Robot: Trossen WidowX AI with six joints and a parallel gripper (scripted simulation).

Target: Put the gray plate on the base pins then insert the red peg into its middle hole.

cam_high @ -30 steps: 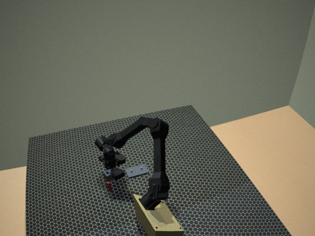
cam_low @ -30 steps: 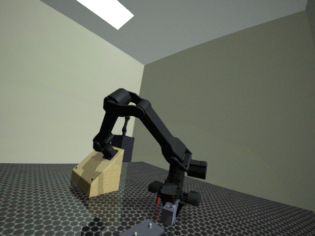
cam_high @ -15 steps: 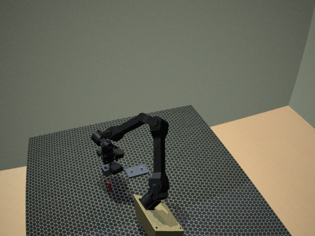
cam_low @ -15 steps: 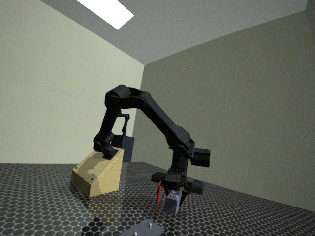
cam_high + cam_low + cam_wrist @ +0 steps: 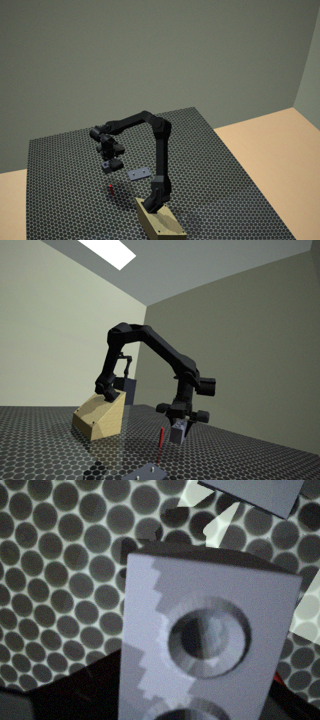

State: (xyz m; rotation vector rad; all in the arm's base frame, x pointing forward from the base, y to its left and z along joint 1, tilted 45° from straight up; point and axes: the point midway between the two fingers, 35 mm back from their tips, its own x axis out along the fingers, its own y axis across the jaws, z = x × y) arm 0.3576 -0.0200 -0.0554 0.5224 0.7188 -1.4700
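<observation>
The top view looks steeply down at the whole arm (image 5: 161, 152) (image 5: 161, 347); the exterior looks across the tabletop (image 5: 206, 180) (image 5: 232, 446) from low down; the wrist view peers closely down at the plate (image 5: 177, 435) (image 5: 145, 610).

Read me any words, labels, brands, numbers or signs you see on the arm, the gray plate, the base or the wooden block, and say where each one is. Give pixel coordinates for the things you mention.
There are none that I can read: no lettering, number or sign shows on the arm (image 5: 161, 152) (image 5: 162, 348), the gray plate (image 5: 105, 165) (image 5: 177, 434) (image 5: 145, 605), the base (image 5: 139, 175) (image 5: 144, 473) (image 5: 260, 492) or the wooden block (image 5: 165, 219) (image 5: 108, 420).
</observation>
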